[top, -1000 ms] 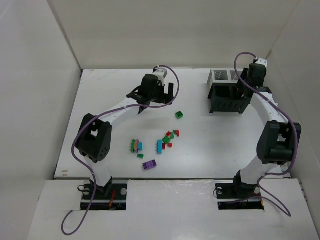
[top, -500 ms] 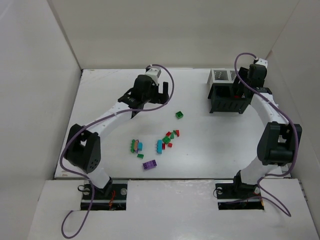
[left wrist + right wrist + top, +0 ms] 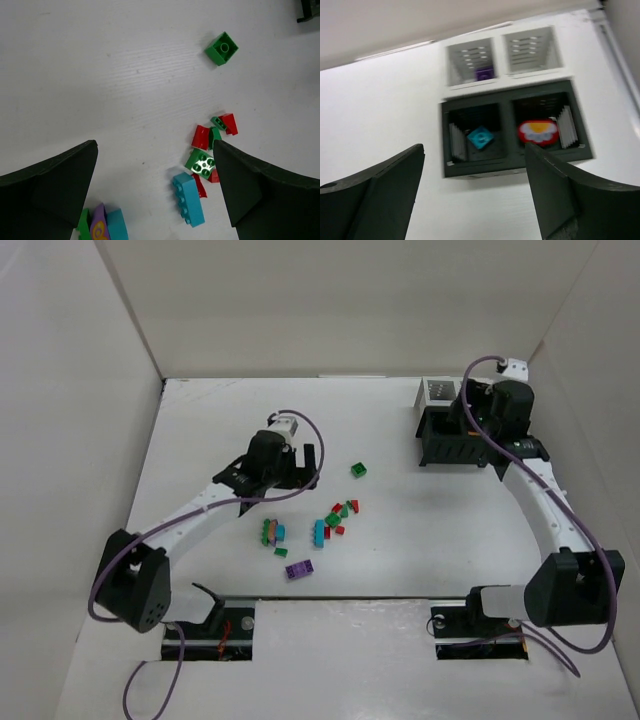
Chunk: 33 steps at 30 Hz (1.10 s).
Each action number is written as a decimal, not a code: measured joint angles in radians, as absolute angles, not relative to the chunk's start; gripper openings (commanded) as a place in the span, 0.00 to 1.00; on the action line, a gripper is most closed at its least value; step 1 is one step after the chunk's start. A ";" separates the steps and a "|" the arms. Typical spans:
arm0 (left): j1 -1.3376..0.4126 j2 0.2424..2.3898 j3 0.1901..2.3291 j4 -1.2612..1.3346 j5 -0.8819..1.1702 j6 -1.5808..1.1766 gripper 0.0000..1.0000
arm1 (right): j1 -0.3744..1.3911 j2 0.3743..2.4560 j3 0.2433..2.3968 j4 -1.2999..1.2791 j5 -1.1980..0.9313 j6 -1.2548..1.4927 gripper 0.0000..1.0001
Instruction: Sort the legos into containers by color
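Both arms have shifted: left gripper (image 3: 155,150), jaws spread and empty, now hangs over the legos (image 3: 204,162); right gripper (image 3: 474,150), likewise spread, over the bins (image 3: 506,125). Three legos are binned; most remain on the table (image 3: 220,420).

open hand (image 3: 155,187) above scattered legos (image 3: 207,157) on table (image 3: 100,75).

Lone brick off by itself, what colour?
The lone brick is green, clearest in left wrist view.

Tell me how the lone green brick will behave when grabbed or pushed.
The green brick looks like rigid plastic, so probably stiff and light. Its flat faces suggest no rolling. On the smooth table it would likely slide if nudged.
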<state>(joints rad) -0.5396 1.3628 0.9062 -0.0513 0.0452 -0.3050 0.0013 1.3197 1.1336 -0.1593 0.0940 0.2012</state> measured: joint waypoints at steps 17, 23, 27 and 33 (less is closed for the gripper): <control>-0.548 1.060 0.682 -0.460 -0.239 -0.860 0.84 | 0.343 1.435 1.131 -0.187 0.048 0.175 0.85; -0.548 1.005 0.602 -0.466 -0.230 -0.906 0.81 | 0.361 1.443 1.131 -0.193 0.048 0.172 0.85; -0.532 1.012 0.585 -0.447 -0.216 -0.920 0.74 | 0.362 1.456 1.132 -0.202 0.048 0.171 0.83; -0.488 1.028 0.585 -0.447 -0.274 -1.021 0.64 | 0.364 1.468 1.139 -0.218 0.048 0.166 0.83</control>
